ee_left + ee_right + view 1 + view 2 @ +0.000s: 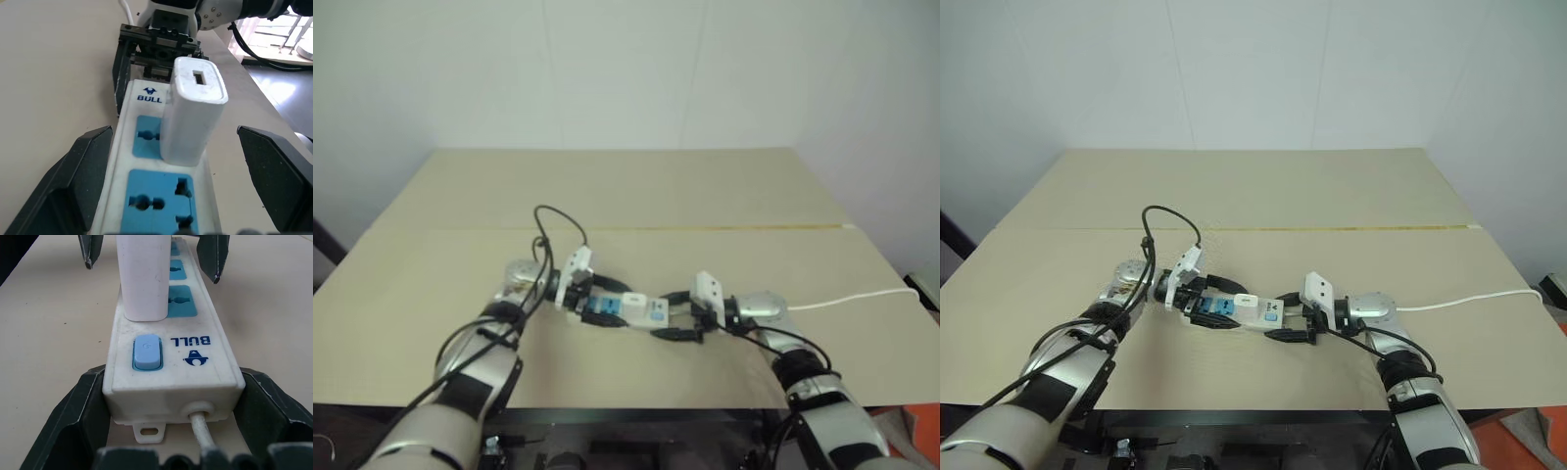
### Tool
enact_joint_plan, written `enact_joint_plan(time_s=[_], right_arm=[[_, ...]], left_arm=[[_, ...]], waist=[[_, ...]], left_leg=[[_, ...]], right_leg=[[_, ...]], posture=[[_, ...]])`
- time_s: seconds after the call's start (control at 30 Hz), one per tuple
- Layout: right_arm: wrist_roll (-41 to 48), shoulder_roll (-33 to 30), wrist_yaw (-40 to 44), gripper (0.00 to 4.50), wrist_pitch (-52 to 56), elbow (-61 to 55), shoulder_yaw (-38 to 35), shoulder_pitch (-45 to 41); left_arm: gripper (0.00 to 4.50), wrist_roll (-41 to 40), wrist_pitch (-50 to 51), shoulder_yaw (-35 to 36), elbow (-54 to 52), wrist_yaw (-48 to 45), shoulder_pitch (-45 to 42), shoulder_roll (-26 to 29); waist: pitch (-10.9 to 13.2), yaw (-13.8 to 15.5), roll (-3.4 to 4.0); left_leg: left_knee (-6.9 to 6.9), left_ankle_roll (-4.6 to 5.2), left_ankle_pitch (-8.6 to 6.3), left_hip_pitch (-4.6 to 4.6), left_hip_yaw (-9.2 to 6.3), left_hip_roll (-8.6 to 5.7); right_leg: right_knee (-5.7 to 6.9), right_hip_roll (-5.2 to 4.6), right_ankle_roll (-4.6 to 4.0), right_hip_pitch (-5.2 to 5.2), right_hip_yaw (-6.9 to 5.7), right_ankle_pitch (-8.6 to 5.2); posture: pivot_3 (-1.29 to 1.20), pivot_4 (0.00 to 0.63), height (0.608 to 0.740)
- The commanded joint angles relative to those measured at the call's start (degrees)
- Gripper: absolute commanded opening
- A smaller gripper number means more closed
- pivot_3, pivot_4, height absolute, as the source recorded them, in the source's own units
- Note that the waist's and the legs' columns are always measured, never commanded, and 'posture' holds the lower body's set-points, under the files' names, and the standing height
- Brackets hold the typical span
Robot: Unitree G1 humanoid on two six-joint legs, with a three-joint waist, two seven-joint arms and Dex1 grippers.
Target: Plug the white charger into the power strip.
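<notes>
The power strip (146,147), a flat white bar with blue sockets, lies on the tan table near its front edge. In the socket beside the strip's switch (146,351) stands the white charger (193,115), upright. My left gripper (605,304) is open, one finger (73,181) on either side of the strip, both clear of the charger. From the opposite end, my right gripper (668,315) is shut on the power strip's cable end, its fingers (80,416) pressed against both sides.
The strip's thin white cable (852,299) runs off to the table's right edge. A black cable (558,220) loops above my left wrist. A seam (705,228) crosses the table (636,186), and a white wall stands behind.
</notes>
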Motion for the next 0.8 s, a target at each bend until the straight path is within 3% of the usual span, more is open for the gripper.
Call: enact_joint_plan(time_s=[0.03,0.2,0.23,0.3,0.53,0.67,0.8], right_arm=[[-1.56,-0.90,0.16,3.40,1.60,1.09,0.68,0.82],[-0.90,-1.52,-0.08,3.40,3.05,0.86,-0.64,-0.11],[-0.65,-1.87,0.47,4.11,3.45,0.61,-0.84,-0.24],[-0.36,-2.65,0.50,4.47,3.10,-0.28,-1.37,-0.03],[2.98,-8.21,-2.07,4.47,2.95,-12.97,-6.30,5.71],[7.32,-17.65,1.55,4.47,6.97,-27.84,-10.05,14.06],[10.72,-25.31,-1.08,4.47,10.86,-37.16,-17.98,21.96]], left_arm=[[4.45,-4.87,0.41,4.06,-3.80,-0.13,-2.06,2.75],[4.45,-12.55,7.28,8.65,-9.62,-0.13,-1.52,8.77],[4.50,-13.44,7.88,9.89,-10.48,-0.13,-0.90,10.31],[4.50,-14.03,8.98,11.89,-11.81,-0.13,0.70,13.36],[4.50,-17.14,13.07,17.53,-25.24,-0.13,12.71,21.73],[4.50,-17.03,18.16,22.58,-36.98,1.21,21.97,25.48],[4.50,-13.53,20.36,25.20,-48.14,8.20,31.44,28.07]], waist=[[0.06,0.01,-0.08],[0.20,-0.03,-0.14],[0.24,0.00,-0.12],[0.34,0.09,-0.10],[0.40,0.88,-0.05],[0.60,2.08,0.09],[0.62,2.61,0.09]], left_leg=[[0.00,0.00,0.00,-0.06,-0.01,0.00],[0.00,0.00,0.00,-0.24,-0.01,0.01],[0.00,0.00,0.00,-0.24,0.00,0.02],[0.00,-0.01,0.00,-0.31,-0.01,0.02],[0.00,-0.01,0.00,-1.04,-0.02,0.02],[-0.02,-0.01,0.00,-1.49,0.01,-0.02],[-0.04,-0.02,0.00,-1.41,0.04,0.02]], right_leg=[[0.00,0.00,0.00,-0.05,0.00,0.00],[0.01,-0.01,0.01,-0.24,0.00,0.01],[0.02,0.00,0.01,-0.27,0.00,0.01],[0.05,-0.01,0.01,-0.37,-0.01,0.01],[0.04,-0.09,-0.03,-1.04,-0.09,0.04],[0.05,-0.19,-0.39,-1.52,-0.11,0.25],[0.05,-0.19,-0.08,-1.47,-0.12,0.06]], posture=[[0.00,0.150,0.740],[0.00,0.150,0.740],[0.00,0.150,0.740],[0.00,0.150,0.740],[0.00,0.150,0.740],[0.00,0.150,0.740],[0.00,0.150,0.740]])
